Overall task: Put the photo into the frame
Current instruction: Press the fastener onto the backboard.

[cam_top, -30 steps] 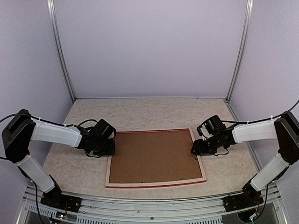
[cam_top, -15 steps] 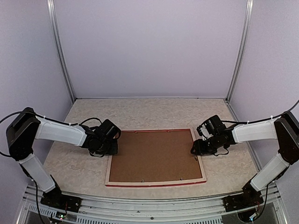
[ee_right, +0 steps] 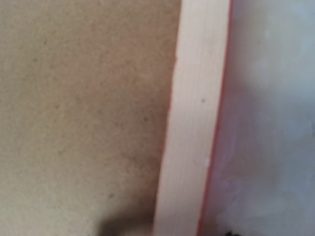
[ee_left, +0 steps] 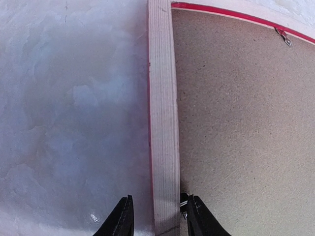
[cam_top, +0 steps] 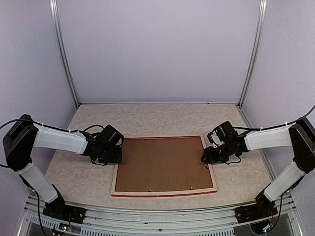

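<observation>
The frame [cam_top: 164, 191] lies face down on the table, pale wood back up, with a thin red edge showing. A brown backing board [cam_top: 162, 164] fills it. The photo is hidden. My left gripper [cam_top: 117, 156] is at the frame's left rail. In the left wrist view it [ee_left: 157, 216] is open astride that rail [ee_left: 163, 123], its outer finger [ee_left: 123, 221] clear of the wood. My right gripper [cam_top: 205, 158] is at the right rail [ee_right: 197, 123]. Only a dark fingertip [ee_right: 227, 233] shows there, standing off the rail's outer side.
Small metal clips [ee_left: 284, 37] sit along the inner edge of the frame, one [ee_left: 183, 201] right by my left gripper's inner finger. Marbled table [cam_top: 147, 118] stretches behind the frame to the back wall. Grey walls and metal posts [cam_top: 66, 59] close in the sides.
My left gripper nudged right toward the frame's left rail, then eased back a little. The frame, the backing board and the right arm have not moved.
</observation>
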Robot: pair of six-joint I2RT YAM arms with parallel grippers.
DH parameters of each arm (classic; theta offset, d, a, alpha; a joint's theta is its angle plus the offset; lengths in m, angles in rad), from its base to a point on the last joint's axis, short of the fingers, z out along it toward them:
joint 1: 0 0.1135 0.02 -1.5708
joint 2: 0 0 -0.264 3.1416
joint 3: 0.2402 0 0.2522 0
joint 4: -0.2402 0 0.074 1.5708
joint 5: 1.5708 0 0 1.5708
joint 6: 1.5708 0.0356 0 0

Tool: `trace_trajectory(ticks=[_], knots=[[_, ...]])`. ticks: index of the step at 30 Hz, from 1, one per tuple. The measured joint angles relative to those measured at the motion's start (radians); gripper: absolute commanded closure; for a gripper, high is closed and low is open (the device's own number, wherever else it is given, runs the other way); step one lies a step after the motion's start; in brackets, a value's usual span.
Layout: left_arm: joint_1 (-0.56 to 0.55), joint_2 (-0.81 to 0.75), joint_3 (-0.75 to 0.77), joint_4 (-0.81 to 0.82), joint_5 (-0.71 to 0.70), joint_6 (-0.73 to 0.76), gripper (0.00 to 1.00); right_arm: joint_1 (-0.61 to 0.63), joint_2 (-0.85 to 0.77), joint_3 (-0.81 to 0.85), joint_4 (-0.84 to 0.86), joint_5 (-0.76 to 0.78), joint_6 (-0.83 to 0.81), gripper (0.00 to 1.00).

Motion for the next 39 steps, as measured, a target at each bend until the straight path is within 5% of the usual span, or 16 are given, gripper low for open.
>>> trace_trajectory(ticks=[8, 32, 39], knots=[[0.004, 0.011, -0.006, 0.023, 0.03, -0.001, 0.58, 0.0, 0.0, 0.005, -0.002, 0.0, 0.0, 0.42], [0.004, 0.02, -0.013, 0.062, 0.011, -0.022, 0.93, 0.0, 0.0, 0.005, -0.006, 0.001, 0.0, 0.43], [0.004, 0.01, -0.025, 0.076, 0.011, -0.027, 0.86, 0.0, 0.0, 0.005, -0.007, 0.002, 0.0, 0.41]])
